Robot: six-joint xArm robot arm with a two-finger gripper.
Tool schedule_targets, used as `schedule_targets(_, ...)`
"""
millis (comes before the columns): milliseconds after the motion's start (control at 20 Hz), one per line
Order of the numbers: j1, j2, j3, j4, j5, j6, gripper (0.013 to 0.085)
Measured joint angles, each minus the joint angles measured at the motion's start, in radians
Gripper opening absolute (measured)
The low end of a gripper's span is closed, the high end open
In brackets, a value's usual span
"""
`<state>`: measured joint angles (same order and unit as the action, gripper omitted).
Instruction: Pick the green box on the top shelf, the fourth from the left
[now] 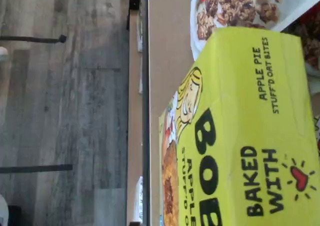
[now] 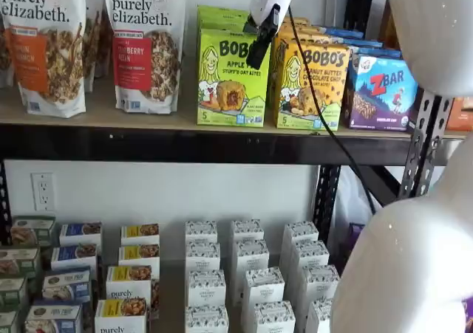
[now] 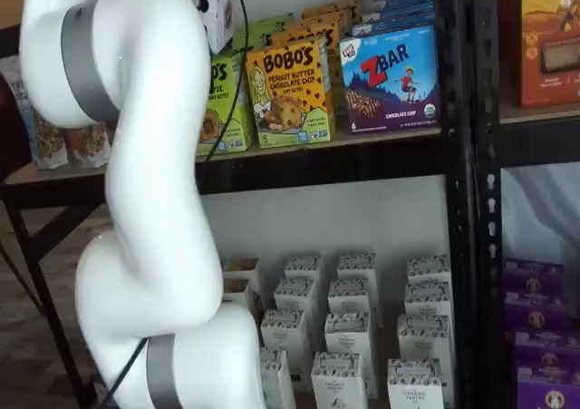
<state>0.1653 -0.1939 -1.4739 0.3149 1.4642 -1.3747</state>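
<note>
Wrist view: the frame is turned on its side. The green box [image 1: 250,131] fills much of it, seen close from above; "APPLE PIE STUFF'D OAT BITES" and "BAKED WITH" are read on its upper panel, the cartoon girl on its front face. Beyond it a granola bag [image 1: 240,5] is seen, and the tan board of the top shelf [image 1: 167,60] with its black front beam. No fingers are shown here.

Shelf view: the green box [image 2: 232,78] is found upright at the front of the top shelf [image 2: 148,142], between a purely elizabeth. bag [image 2: 144,45] and the yellow-orange Bobo's box [image 2: 309,86], with more green cartons lined up behind it. The gripper [image 2: 260,49] hangs at the box's upper right corner; a single black finger is made out, slanting across the front face. Whether the jaws are parted or closed cannot be told from it.

Shelf view: the white arm [image 3: 145,182] covers most of the green box [image 3: 222,101]; only its right part is visible beside the Bobo's box [image 3: 288,92] and the blue ZBar box [image 3: 391,78]. The fingers are hidden.

Step judged in hand: final approach, grasp not yet made. The next move is judged to call for the fingers being settled either side of the carton, clear of the neighbour, then closed before lifting.
</note>
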Motion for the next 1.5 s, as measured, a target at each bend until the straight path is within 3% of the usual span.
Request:
schedule_targets(750, 0.008, -0.015, 0.027, 0.004, -0.032, 0.005, 0.0490)
schedule_targets(1500, 0.010, -0.017, 0.032, -0.003, -0.043, 0.006, 0.0490)
